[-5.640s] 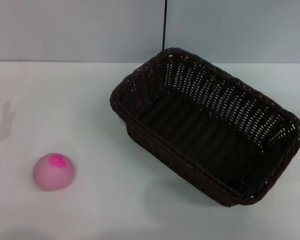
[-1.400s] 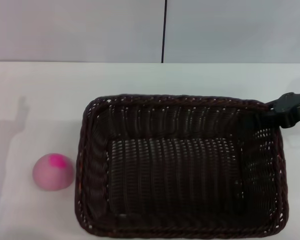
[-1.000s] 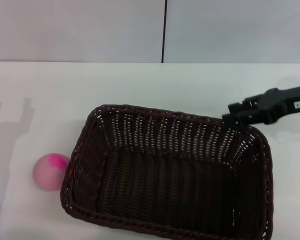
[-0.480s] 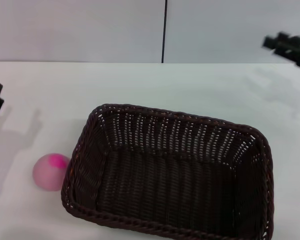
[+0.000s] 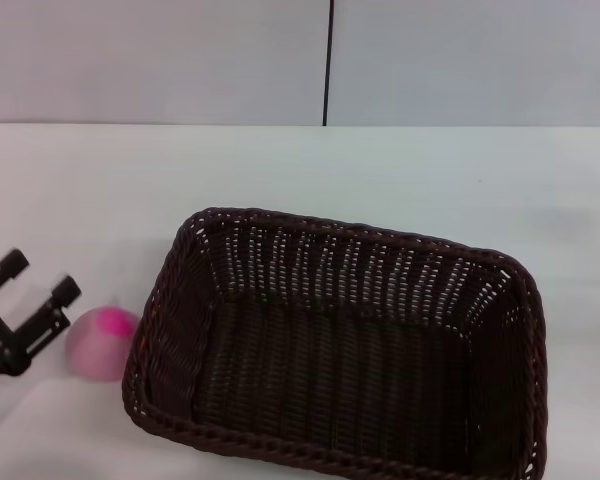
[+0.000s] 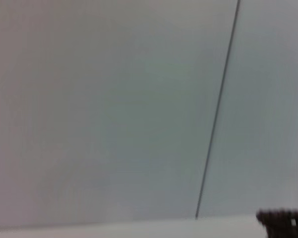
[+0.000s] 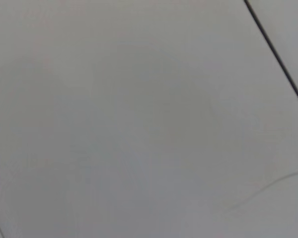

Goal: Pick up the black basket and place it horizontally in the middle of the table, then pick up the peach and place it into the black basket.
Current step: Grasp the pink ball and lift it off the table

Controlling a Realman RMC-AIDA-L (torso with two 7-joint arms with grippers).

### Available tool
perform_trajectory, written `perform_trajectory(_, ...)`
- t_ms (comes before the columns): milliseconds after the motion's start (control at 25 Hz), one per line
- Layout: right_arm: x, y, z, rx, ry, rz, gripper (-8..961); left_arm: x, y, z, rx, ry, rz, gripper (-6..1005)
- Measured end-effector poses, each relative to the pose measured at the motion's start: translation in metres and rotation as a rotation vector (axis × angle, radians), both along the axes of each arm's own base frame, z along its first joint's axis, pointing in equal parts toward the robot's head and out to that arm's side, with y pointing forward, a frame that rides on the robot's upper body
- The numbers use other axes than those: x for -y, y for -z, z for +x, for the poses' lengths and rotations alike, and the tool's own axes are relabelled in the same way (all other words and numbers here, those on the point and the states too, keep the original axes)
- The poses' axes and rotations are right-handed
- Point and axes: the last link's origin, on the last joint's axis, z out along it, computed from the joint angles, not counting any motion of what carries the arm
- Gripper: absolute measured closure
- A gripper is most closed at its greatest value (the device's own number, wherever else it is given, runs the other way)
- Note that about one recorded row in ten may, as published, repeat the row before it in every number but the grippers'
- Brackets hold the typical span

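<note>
From the head camera, the left gripper [image 5: 38,279] comes in at the table's [image 5: 380,170] left edge with its two fingers spread apart and holding nothing; the peach [image 5: 102,342] sits just to its right, and just beyond that fruit, apparently touching it, lies the black basket [image 5: 180,290], resting on the white top a little askew. The left wrist camera shows mostly pale wall with a thin dark seam, and a dark scrap of basket rim [image 6: 283,219] far off at the frame's corner. The right wrist camera shows only pale wall with dark seams, and the right gripper is not visible anywhere.
</note>
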Motion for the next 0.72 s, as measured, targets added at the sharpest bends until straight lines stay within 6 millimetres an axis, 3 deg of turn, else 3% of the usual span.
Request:
perform_trajectory(400, -0.004, 0.004, 0.001, -0.005, 0.019, -0.003, 328, 0.012, 0.019, -0.005, -0.039, -0.019, -0.139, 275)
perform_trajectory(720, -0.014, 0.01, -0.002, 0.004, 0.029, -0.02, 329, 0.008, 0.028, -0.004, -0.054, -0.019, -0.192, 300)
